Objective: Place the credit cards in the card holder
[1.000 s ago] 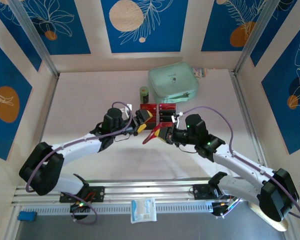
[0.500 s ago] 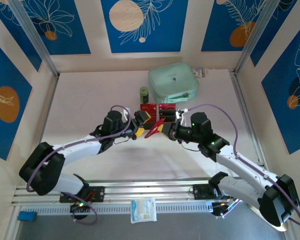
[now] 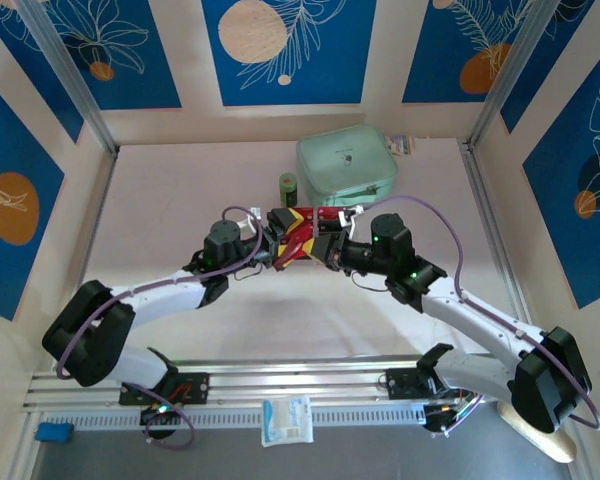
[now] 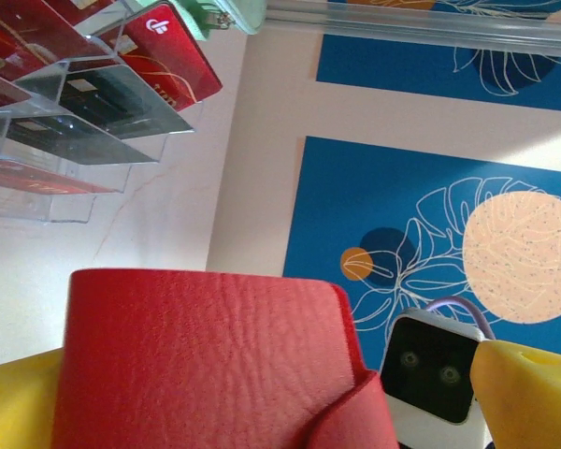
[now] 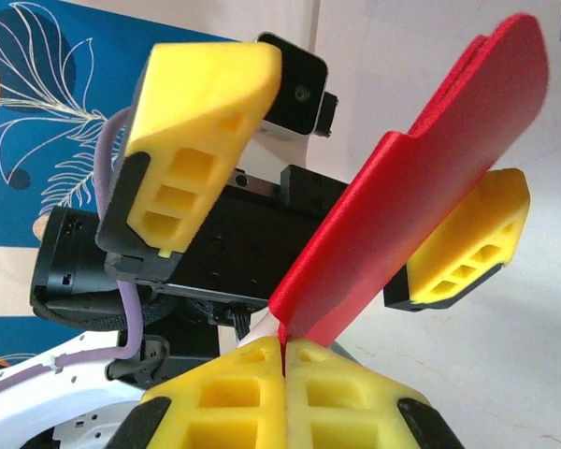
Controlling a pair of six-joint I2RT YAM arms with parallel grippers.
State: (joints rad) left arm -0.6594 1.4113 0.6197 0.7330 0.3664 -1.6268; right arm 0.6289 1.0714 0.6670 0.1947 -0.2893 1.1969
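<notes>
Right wrist view: right end effector (image 5: 283,348) clamped shut on small red fold-over card holder (image 5: 421,168), which sits between the wide-open fingers of left end effector (image 4: 271,402). We judge a handover in hand; next, left must close squarely.

No legible text: the red card (image 4: 173,58) in the clear tray (image 4: 39,198) has a white logo and print, too blurred to read.

The left wrist view's edges cut off the card holder (image 4: 206,360) at bottom and credit cards (image 4: 122,103) at left.
</notes>
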